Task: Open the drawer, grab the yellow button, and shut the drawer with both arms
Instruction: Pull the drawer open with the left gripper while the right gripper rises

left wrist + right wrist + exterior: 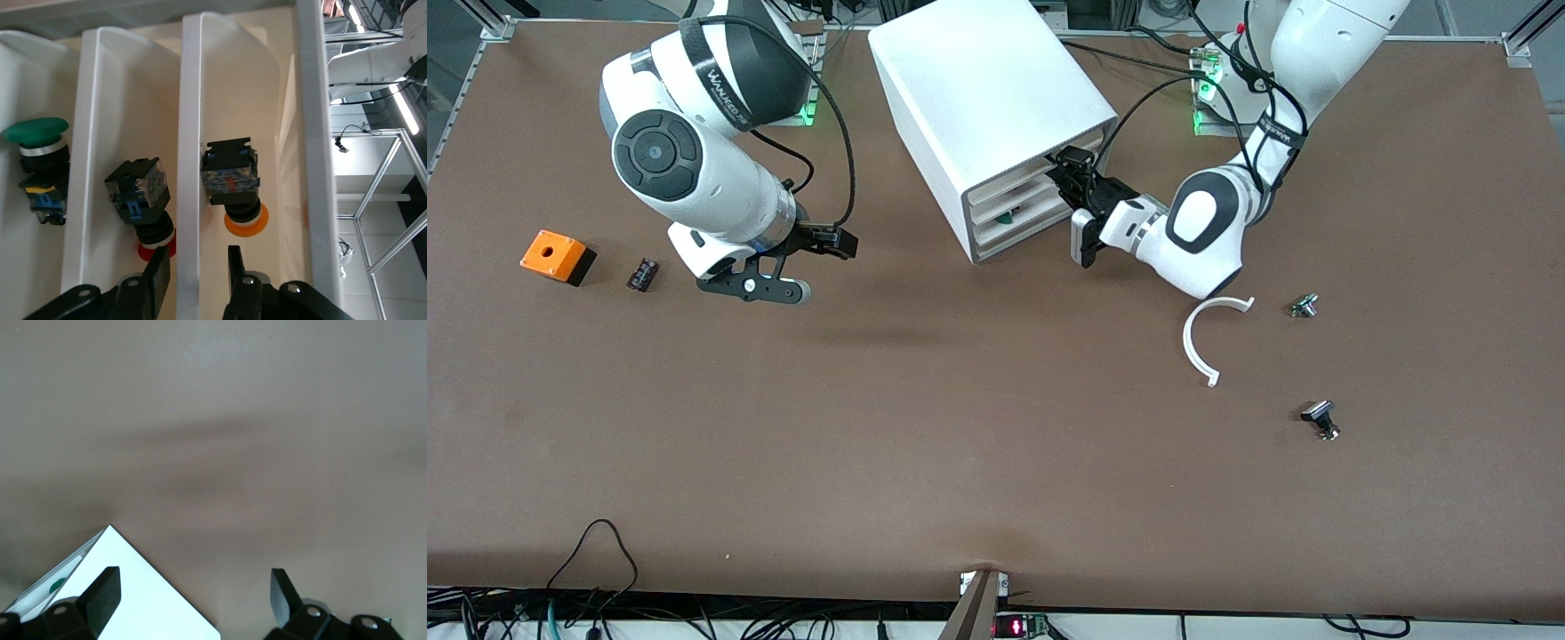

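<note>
The white drawer cabinet [996, 98] stands at the table's edge by the robot bases. In the left wrist view its drawers show buttons inside. The button [235, 187] has an orange-yellow cap and a black-and-blue body and lies in one drawer. My left gripper [1069, 178] is at the cabinet's drawer front. It is partly open [195, 260], one finger on each side of the white drawer wall [189, 153] beside the button. My right gripper [783, 289] is open and empty over bare table toward the right arm's end, with the cabinet's corner [140, 593] between its fingers [105, 589].
Red-capped [143, 200] and green-capped [39, 157] buttons lie in the neighbouring drawers. An orange box with a hole [556, 256] and a small black part [643, 274] lie toward the right arm's end. A white curved piece [1209, 333] and two black-and-silver parts [1304, 306] [1321, 420] lie toward the left arm's end.
</note>
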`<action>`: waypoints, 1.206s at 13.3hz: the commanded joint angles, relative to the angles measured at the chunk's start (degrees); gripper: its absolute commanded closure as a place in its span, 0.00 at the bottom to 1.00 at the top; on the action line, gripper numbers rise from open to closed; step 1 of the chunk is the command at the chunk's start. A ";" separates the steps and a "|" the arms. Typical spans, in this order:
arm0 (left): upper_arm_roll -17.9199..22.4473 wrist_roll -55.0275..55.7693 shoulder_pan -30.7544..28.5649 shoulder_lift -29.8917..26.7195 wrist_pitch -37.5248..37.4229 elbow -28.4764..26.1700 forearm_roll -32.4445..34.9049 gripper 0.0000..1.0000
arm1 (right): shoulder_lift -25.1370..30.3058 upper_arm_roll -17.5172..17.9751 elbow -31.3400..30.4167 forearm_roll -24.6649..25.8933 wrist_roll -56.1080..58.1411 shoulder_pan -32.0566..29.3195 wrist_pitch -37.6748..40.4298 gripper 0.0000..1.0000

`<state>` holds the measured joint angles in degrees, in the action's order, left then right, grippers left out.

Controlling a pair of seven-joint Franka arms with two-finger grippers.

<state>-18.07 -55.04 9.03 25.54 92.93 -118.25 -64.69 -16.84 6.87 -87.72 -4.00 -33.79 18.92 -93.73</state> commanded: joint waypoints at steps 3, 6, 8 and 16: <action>-0.65 -3.67 -0.85 -2.61 2.08 -2.96 -1.58 1.00 | -0.48 -0.28 1.15 -0.13 -0.93 0.33 0.22 0.01; -0.04 -3.67 -1.99 -2.43 2.08 -2.60 -0.96 1.00 | -0.48 -0.28 1.15 -0.39 -0.93 0.33 0.13 0.01; -0.04 -3.58 -4.97 -0.95 1.55 -0.24 0.00 1.00 | -0.48 -0.28 1.24 -0.48 -1.45 0.41 0.04 0.00; 0.05 -3.50 -13.33 10.48 -1.70 15.32 10.99 1.00 | -6.79 -0.28 10.27 -0.31 -11.37 8.49 -4.26 0.01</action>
<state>-18.14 -56.68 -3.62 32.30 89.47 -107.37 -55.87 -19.54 6.92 -83.16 -4.02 -41.25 24.82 -98.23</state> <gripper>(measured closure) 0.921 0.004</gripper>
